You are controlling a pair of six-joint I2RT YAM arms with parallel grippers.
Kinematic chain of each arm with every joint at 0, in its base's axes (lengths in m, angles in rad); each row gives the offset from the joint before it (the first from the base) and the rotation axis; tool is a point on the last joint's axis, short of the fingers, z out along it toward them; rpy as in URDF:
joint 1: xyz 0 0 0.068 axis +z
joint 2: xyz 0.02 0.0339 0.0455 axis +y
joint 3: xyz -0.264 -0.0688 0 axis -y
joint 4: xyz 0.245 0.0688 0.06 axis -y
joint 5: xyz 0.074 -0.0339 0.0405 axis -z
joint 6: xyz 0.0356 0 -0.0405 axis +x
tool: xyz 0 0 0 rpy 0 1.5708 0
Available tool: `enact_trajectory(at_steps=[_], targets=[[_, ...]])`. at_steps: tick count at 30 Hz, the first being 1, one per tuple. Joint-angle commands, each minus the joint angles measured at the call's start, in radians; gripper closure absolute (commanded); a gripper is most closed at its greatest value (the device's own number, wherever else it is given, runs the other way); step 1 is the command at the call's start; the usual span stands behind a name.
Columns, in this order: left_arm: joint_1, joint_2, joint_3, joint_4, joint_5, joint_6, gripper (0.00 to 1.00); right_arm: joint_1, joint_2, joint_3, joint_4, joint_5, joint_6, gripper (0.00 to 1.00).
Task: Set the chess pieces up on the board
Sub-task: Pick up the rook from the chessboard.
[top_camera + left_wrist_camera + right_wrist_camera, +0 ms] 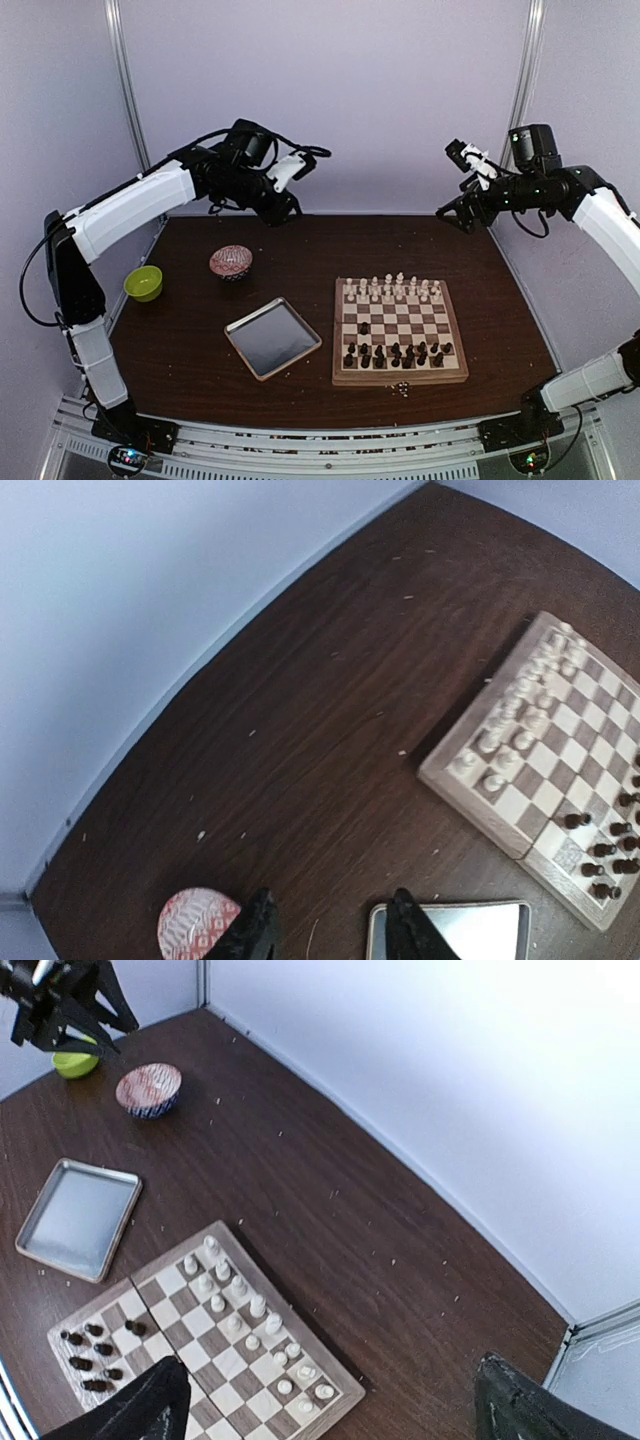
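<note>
The wooden board (399, 379) lies right of centre on the dark table. Cream chess pieces (391, 289) fill its two far rows. Dark chess pieces (400, 353) stand along its near rows, one (364, 328) further forward. The board also shows in the left wrist view (470, 789) and the right wrist view (340, 1405). My left gripper (279, 210) is raised at the back left, open and empty; it shows in its own view (330, 925). My right gripper (458, 213) is raised at the back right, open wide and empty (330, 1405).
A silver metal tray (272, 337) lies left of the board. A patterned red and white bowl (231, 261) and a green bowl (143, 283) stand at the left. Two small dark bits (400, 388) lie in front of the board. Pale crumbs dot the table.
</note>
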Motion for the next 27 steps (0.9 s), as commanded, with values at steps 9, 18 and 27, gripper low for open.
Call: enact_trajectory(at_steps=[9, 18, 27], targets=[[0.154, -0.247, -0.285, 0.220, -0.095, -0.210, 0.52, 0.105, 0.154, 0.222, -0.059, -0.108, 0.007, 0.08], [0.237, -0.371, -0.406, 0.351, 0.001, -0.299, 0.10, 0.389, 0.358, 0.126, -0.156, 0.136, -0.205, 0.33], [0.239, -0.407, -0.454, 0.425, 0.064, -0.279, 0.19, 0.480, 0.548, 0.075, -0.206, 0.173, -0.232, 0.44]])
